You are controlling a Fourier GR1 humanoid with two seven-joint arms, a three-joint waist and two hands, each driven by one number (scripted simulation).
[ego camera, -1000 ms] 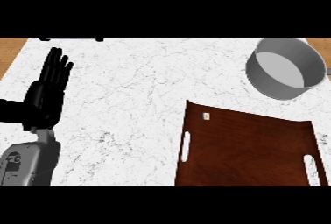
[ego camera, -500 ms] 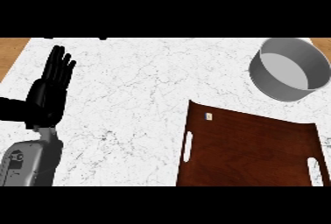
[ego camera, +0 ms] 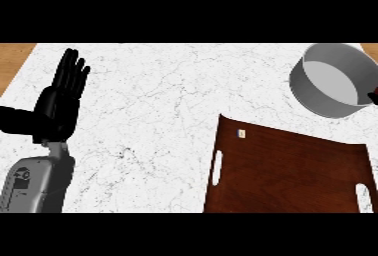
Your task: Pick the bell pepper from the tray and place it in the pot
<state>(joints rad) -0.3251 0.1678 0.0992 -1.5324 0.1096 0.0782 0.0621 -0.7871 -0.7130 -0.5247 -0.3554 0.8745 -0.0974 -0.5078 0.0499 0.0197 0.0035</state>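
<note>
The dark brown tray [ego camera: 288,170] lies at the lower right of the head view, with slot handles on its left and right sides. No bell pepper shows on it; only a tiny pale mark [ego camera: 241,133] sits near its top left corner. The grey pot [ego camera: 325,102] stands at the upper right, tilted in view, and its inside looks empty. My left hand [ego camera: 59,102] rests open at the left, fingers straight and pointing up, far from the tray and the pot. My right hand barely shows, just a dark fingertip at the right edge.
The white marble counter [ego camera: 162,100] spreads between my left hand and the tray. Strips of wooden floor show at the top left and top right corners. A small dark shape [ego camera: 373,96] touches the pot's rim at the right edge; it is a fingertip of my right hand.
The scene has shifted very slightly to the right in view. A dark object at the top edge a second ago no longer shows. My left hand has stayed open and nearly still.
</note>
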